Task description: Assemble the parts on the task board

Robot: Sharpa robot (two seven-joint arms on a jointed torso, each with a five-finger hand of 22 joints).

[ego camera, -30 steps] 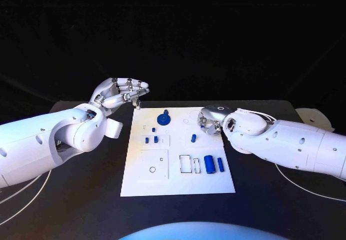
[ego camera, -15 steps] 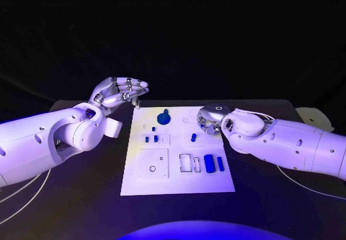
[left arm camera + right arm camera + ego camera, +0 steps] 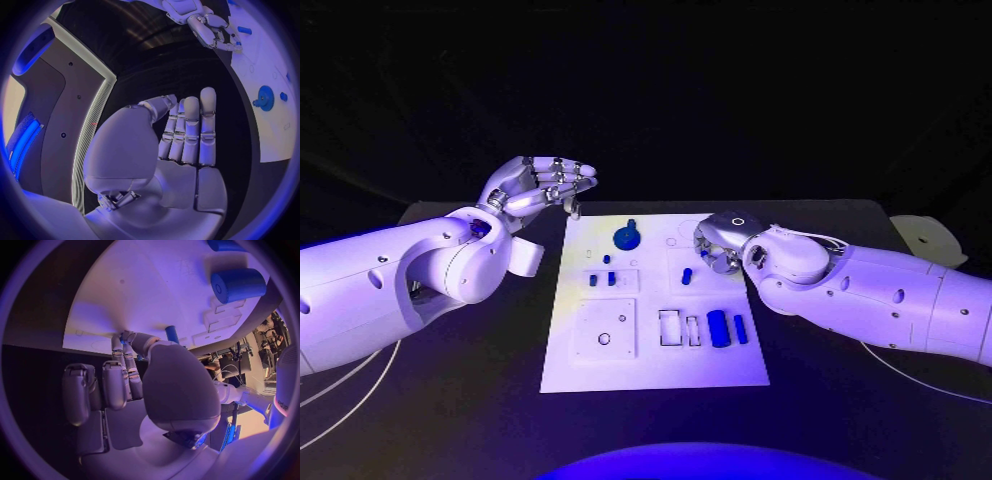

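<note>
Blue parts (image 3: 718,328) lay on our white board (image 3: 655,360) as our right hand (image 3: 720,243) curled around a small blue part near a peg (image 3: 687,275), risking knocking it; our left hand (image 3: 538,185) hovered open.

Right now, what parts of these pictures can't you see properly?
- Head view: the right hand has its fingertips tucked under its own wrist, so whether it touches the task board or pinches anything is hidden.
- Right wrist view: the palm covers the fingertips at the small blue peg; contact is unclear.
- Left wrist view: the circle's rim cuts off most of the board; the blue gear shows.
</note>
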